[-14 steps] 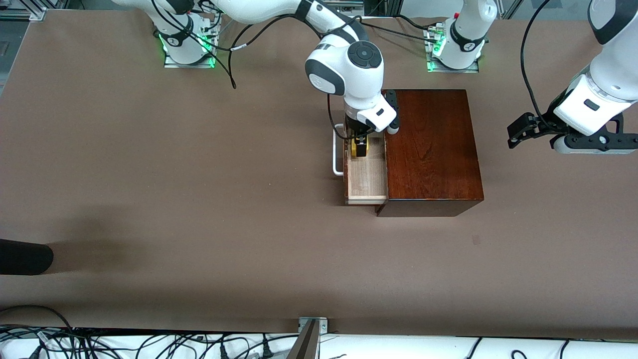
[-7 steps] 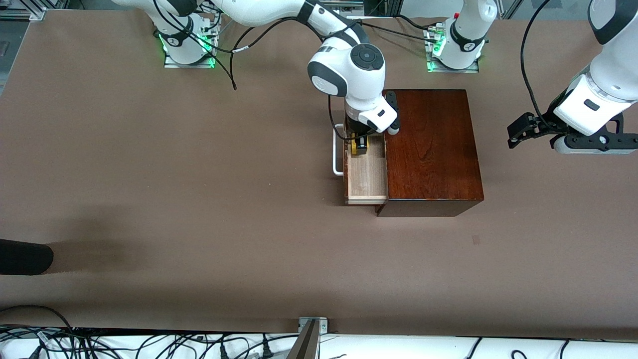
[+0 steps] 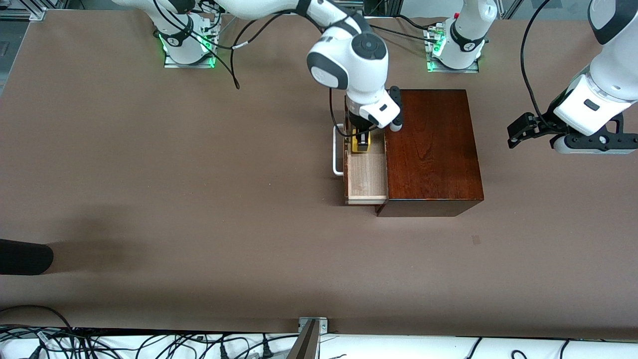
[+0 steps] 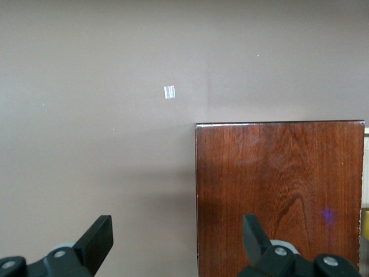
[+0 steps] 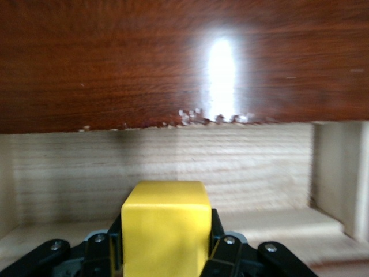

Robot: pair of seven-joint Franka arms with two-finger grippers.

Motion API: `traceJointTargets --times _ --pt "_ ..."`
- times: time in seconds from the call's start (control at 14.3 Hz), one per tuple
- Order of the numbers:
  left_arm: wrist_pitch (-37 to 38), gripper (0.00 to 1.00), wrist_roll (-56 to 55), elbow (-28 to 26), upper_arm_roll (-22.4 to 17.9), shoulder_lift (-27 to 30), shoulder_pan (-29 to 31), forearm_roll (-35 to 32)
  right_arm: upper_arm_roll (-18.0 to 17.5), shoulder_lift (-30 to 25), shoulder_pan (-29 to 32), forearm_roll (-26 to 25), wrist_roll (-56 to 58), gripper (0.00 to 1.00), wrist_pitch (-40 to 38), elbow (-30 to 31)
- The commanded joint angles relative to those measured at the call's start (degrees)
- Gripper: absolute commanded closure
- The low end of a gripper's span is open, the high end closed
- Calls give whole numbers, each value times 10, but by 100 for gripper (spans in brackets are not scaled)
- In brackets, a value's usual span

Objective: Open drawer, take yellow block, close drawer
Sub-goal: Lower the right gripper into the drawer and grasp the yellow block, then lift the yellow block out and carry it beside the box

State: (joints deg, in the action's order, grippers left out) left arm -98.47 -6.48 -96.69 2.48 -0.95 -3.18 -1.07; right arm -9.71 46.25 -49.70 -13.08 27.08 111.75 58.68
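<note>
Drawer (image 3: 367, 172) stands pulled out of the wooden box (image 3: 431, 149), at its nine o'clock in the front view; the right gripper (image 3: 360, 141), clamped on the yellow block (image 3: 360, 142), has risen slightly above the drawer's floor since a second ago, so the take looks underway. The left gripper (image 3: 528, 129) waits open, at the box's three o'clock.

Left wrist view: wide-spread fingers (image 4: 97, 241) over table (image 4: 92, 144) and box top.

Right wrist view: block pinched between the fingers.
</note>
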Motion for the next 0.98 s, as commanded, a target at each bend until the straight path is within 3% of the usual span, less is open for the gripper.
traceJointTargets --times 0.0,0.42,0.77,0.91 --pt "15 0 -5 9 2 1 1 -1 3 -62 6 -2 -30 100 -52 -8" --pt "16 0 -5 9 2 2 1 -1 7 -113 117 22 -33 100 -134 -8" --pt "16 0 -5 9 2 1 0 -2 10 -135 230 23 -37 100 -129 -2" --pt "16 0 -5 9 2 1 0 -2 18 -160 264 24 -35 100 -110 42"
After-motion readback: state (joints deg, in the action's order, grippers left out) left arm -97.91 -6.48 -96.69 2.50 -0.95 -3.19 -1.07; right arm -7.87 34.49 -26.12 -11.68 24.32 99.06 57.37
